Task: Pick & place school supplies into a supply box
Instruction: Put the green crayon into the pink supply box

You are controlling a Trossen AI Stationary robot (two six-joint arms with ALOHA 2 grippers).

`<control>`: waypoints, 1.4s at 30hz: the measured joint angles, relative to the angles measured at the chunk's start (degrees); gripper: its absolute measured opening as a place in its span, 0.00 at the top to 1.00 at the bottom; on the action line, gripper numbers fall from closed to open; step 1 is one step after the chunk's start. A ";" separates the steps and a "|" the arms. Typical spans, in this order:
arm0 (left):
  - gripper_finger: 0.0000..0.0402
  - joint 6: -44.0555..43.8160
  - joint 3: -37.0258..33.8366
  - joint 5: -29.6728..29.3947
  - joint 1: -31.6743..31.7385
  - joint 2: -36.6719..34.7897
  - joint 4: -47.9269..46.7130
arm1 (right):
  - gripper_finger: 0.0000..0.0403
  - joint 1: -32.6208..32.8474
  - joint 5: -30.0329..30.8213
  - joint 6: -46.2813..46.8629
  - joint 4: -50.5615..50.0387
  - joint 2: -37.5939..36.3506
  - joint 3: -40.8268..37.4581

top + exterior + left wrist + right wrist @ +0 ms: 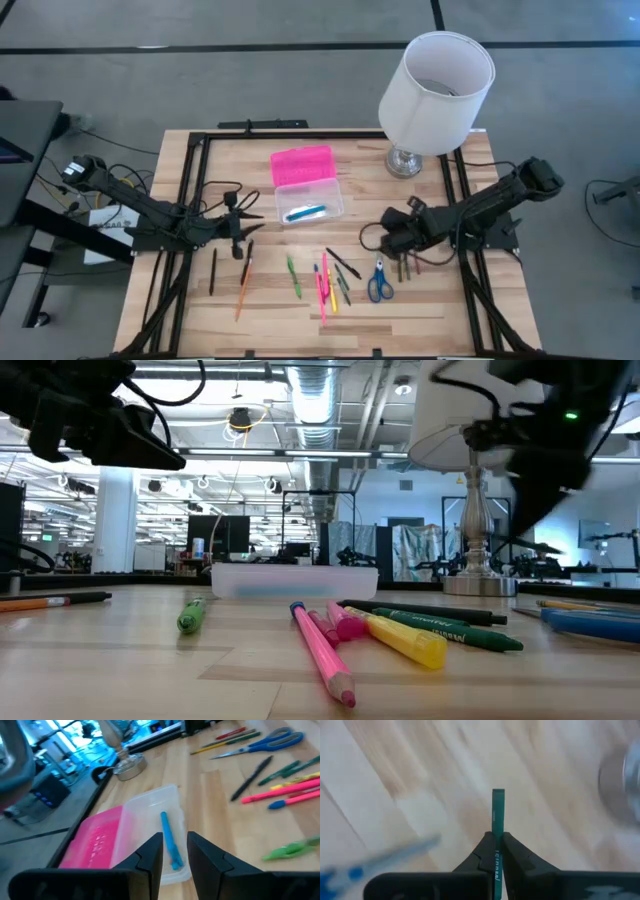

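Observation:
The supply box lies open at the table's middle, its pink lid [301, 163] flat behind the clear base [325, 192]. A blue pen [169, 837] lies in the base. Loose school supplies lie in front of the box: pencils [245, 280], pink and green markers [322, 655], and blue-handled scissors [379, 282]. My left gripper [175, 847] hovers open just left of the box, with nothing between its fingers. My right gripper [388, 238] stands right of the box, slanting down, shut on a green pencil [498, 810]. My right gripper pinches the green pencil between its two fingers [481, 851]. The pencil lies along the fingers, and its flat end [498, 795] sticks out past the fingertips. That end appears clear of the wood below. How far back the pencil reaches is hidden by the gripper.
A white lamp [435, 95] on a metal foot [404, 160] stands at the far right, close behind my right arm. Black frame rails [190, 190] run along the table's left, far and right sides. Bare wood lies between the box and the loose supplies.

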 joint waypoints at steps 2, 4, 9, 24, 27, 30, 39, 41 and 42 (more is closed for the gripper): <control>0.79 0.00 0.00 -2.55 0.00 -0.01 0.00 | 1.00 -2.45 0.22 -7.04 5.88 0.00 0.40; 0.79 -0.05 0.00 -5.48 0.02 -0.01 -0.04 | 1.00 -4.83 -0.07 -14.61 12.94 0.00 0.44; 0.79 -1.27 0.00 -12.10 0.01 -0.01 -1.84 | 1.00 -10.01 -2.01 -30.03 29.54 0.00 0.48; 0.79 -2.54 0.00 -13.16 0.02 -0.01 -4.06 | 1.00 -21.71 -11.42 -46.81 50.20 18.32 8.36; 0.79 -2.63 0.00 -13.16 0.02 -0.01 -4.42 | 0.99 -22.85 -12.21 -47.01 49.38 21.55 10.75; 0.79 -3.00 0.00 -13.16 0.00 -0.01 -5.09 | 0.98 -23.44 -12.24 -47.85 49.65 23.15 12.43; 0.79 -2.90 0.00 -13.14 0.02 -0.01 -5.44 | 0.92 -25.52 -13.28 -45.19 48.48 22.91 13.14; 0.79 -2.78 0.00 -13.14 0.01 -0.01 -5.43 | 0.89 -25.91 -13.52 -45.08 48.58 22.86 13.18; 0.79 -2.88 0.00 -13.14 0.02 -0.01 -5.44 | 0.88 -26.06 -13.50 -45.06 48.42 22.86 13.18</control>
